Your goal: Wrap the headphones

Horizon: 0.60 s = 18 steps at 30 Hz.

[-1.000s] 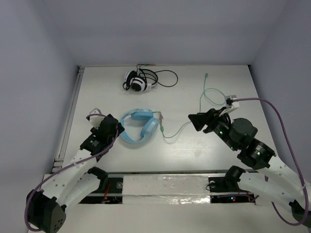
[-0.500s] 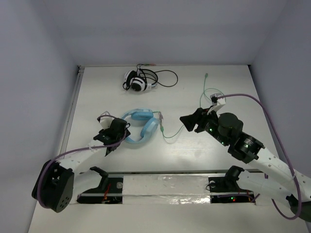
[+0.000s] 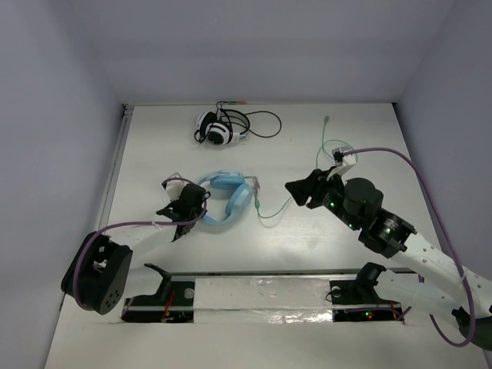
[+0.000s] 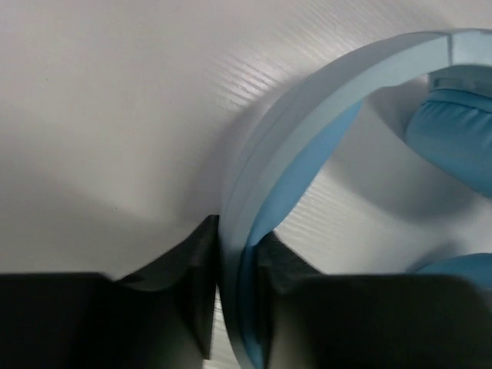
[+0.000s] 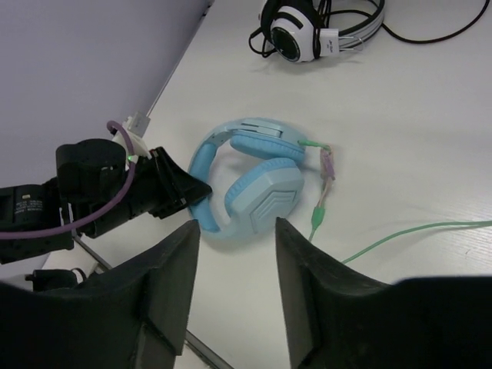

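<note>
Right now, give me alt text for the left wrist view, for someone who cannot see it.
The left gripper is closed on the pale blue band of the headphones, one dark finger on each side. A padded blue ear cup shows at the right, over the white table.

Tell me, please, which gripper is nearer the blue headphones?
Left. The left gripper grips the headphones by the band; the right gripper stands open, apart, to their right.

Headphones [image 3: 225, 198] at centre of table [image 3: 154, 146], band in left gripper [image 3: 197, 205]; cable [image 5: 315, 221] runs right; smaller headphones [image 3: 218, 129] behind, near far edge.
</note>
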{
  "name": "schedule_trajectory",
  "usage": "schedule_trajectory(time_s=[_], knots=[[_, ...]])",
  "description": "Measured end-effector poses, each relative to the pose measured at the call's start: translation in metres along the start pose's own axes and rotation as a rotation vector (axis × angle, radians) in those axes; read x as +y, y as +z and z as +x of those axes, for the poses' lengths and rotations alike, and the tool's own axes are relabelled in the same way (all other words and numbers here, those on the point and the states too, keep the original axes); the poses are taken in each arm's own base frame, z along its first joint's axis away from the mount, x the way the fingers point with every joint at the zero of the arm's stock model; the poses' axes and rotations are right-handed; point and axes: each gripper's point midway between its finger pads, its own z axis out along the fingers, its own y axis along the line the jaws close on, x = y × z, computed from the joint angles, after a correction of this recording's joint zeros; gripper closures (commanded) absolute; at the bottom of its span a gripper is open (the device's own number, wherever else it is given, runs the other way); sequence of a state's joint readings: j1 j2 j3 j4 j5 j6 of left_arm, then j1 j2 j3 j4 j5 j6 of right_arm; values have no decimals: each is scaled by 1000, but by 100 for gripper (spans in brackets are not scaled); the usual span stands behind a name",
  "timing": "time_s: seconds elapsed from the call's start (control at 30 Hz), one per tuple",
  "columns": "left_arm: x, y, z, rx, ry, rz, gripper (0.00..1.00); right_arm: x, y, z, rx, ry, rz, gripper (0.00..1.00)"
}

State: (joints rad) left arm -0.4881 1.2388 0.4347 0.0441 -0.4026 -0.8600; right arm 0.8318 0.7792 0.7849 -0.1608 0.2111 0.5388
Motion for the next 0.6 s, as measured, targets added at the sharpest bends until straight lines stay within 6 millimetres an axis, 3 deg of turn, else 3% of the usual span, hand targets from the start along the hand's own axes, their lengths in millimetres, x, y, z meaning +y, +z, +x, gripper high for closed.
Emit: schedule_trajectory(time_s=[0.03,0.17,0.27,0.4,0.6], knots=[[0,0,1,2,10,1,98,0,0,0,-2,0,1,57],[1,-2,2,27,70,-6,100,-4,2,4,-1,0,11,89],[-8,-12,-11,28,136,2,100,-7,3,9,9,-5,15,100],[-37,-42,-55,-28,215,66,100,-4,5,19,32,-8,-16,100],[-105,-114,-139,-163,248,272,100,17,11,27,71,-27,-134,100]])
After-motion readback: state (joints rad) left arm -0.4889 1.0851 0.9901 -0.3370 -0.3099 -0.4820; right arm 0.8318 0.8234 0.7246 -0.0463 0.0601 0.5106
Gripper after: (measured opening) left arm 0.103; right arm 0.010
